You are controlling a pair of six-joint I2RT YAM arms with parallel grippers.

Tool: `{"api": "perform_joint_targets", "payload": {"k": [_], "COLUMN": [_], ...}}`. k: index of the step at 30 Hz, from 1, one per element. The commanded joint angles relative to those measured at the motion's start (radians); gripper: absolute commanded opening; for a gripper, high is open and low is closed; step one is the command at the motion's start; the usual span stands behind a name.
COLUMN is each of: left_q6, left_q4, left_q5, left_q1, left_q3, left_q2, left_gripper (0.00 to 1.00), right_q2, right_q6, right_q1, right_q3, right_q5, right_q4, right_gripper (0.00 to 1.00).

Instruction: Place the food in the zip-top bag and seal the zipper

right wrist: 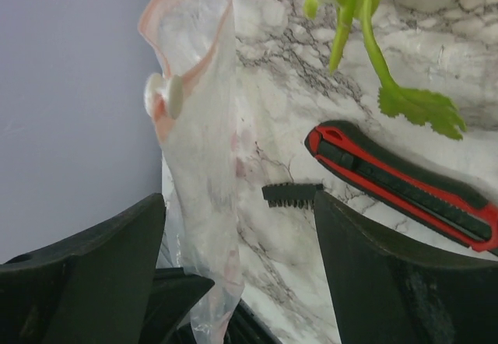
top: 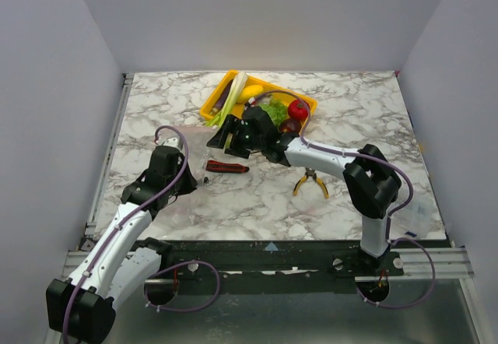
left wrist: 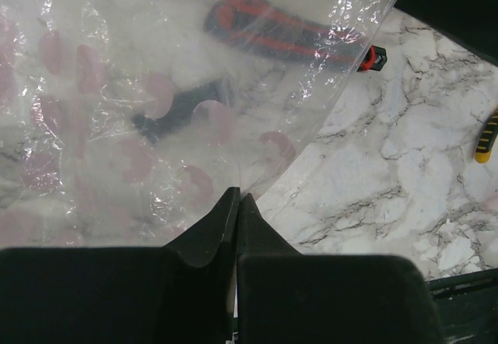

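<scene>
knife [left wrist: 371, 57] veiled by bag [left wrist: 93, 126], pliers [left wrist: 485, 137] cropped

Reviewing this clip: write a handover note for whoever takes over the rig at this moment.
Grippers: left gripper jaws shut on an edge of the zip-top bag. The right gripper jaws are open with the bag's film between them, not gripped.
Things: leek, lettuce and tomato lie in the yellow tray.
Done: bag gripped, with its mouth gaping.
Left: no food visible in the bag, so load it, then press the zipper shut.
</scene>
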Motion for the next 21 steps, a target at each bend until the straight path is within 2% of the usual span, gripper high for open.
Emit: {"api": "perform_joint_targets", "payload": {"k": [1,6,8,12,14,16,19,20,21], "left_q6": [-0.005,-0.003,-0.003,-0.002,-0.001,-0.003,-0.006,-0.005,-0.004], "left_q4": [0.024,0.023,0.024,0.022,0.021,0.026,0.027,0.021,0.014], "left_q5": [0.04,0.038,0.041,0.043,0.039,0.04,0.049,0.053,0.06], "left_q1": [-0.009,-0.011,-0.013,-0.019,-0.023,-0.026,-0.027,-0.027,-0.027], "left_q3": [-0.011,-0.01,-0.012,-0.01,-0.01,-0.013,-0.014,-0.011,-0.002], "left_q2": [-0.005,-0.007,-0.002,-0.006,-0.015,-0.023,-0.025,-0.024,-0.024], "left_gripper": [0.0,0.0,0.0,0.0,0.0,0.0,0.0,0.0,0.0], "right_q2": [0.017,0.037,0.054,0.085,0.097,0.104,0.1,0.096,0.088], "right_q6": [-0.071,-0.119,-0.131,-0.15,-0.177,-0.192,-0.223,-0.237,-0.253], "right_q1": [0.009,0.01,0.01,0.01,0.016,0.022,0.033,0.037,0.042], "right_q3": [0.069,0.126,0.147,0.175,0.196,0.209,0.207,0.201,0.194], "right_q5": [0.065,0.086,0.096,0.117,0.127,0.152,0.175,0.178,0.181], "right_q4": [0.004,-0.017,-0.024,-0.029,-0.036,-0.04,-0.04,-0.038,-0.029], "right_gripper": [0.79,0.78,0.74,0.71,0.64,0.61,0.44,0.37,0.25]}}
